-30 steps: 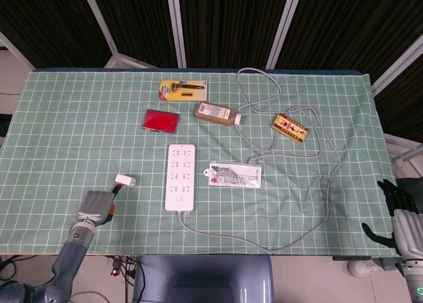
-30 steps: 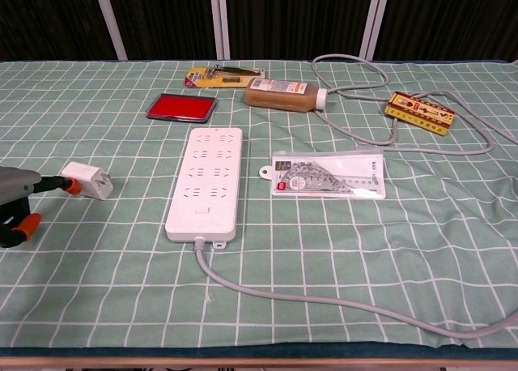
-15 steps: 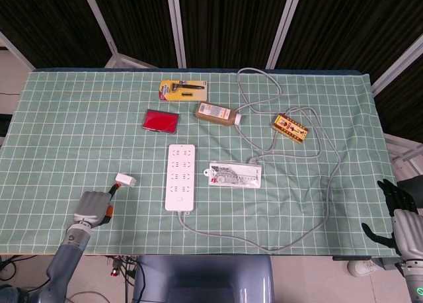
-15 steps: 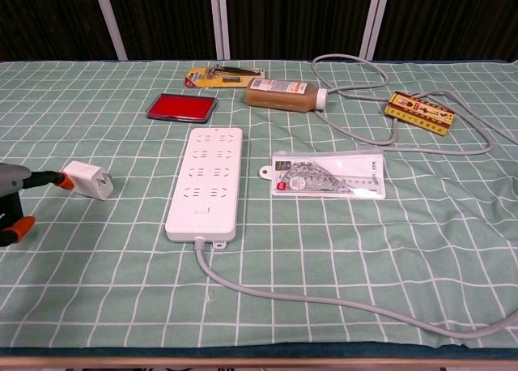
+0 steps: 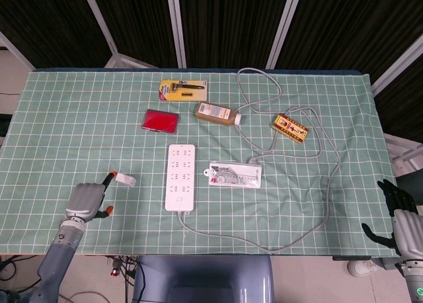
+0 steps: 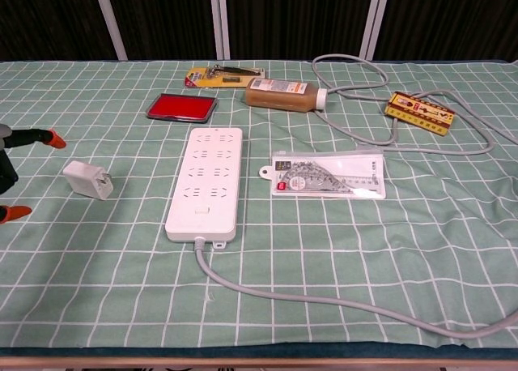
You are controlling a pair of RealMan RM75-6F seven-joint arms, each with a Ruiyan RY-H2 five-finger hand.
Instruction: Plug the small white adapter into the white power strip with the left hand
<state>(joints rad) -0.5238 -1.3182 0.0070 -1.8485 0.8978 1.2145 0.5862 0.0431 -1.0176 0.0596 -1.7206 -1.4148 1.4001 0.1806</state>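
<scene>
The small white adapter (image 5: 125,179) (image 6: 87,179) lies flat on the green checked cloth, left of the white power strip (image 5: 182,185) (image 6: 206,182). My left hand (image 5: 86,200) (image 6: 7,167) hovers at the table's front left, just left of the adapter. Its orange-tipped fingers (image 6: 53,138) are spread and hold nothing; in the chest view they stand apart from the adapter. The strip's sockets face up and its grey cable (image 5: 328,190) loops off to the right. My right hand (image 5: 400,214) hangs beyond the table's right edge, fingers apart and empty.
Right of the strip lies a bagged protractor set (image 5: 234,174). Behind it are a red case (image 5: 160,120), a brown bottle (image 5: 217,112) on its side, a yellow carded tool (image 5: 183,89) and a small yellow box (image 5: 289,128).
My left hand drew back to the left and spread its fingers, so the fingertip that met the adapter is now apart from it. The adapter stays on the cloth.
</scene>
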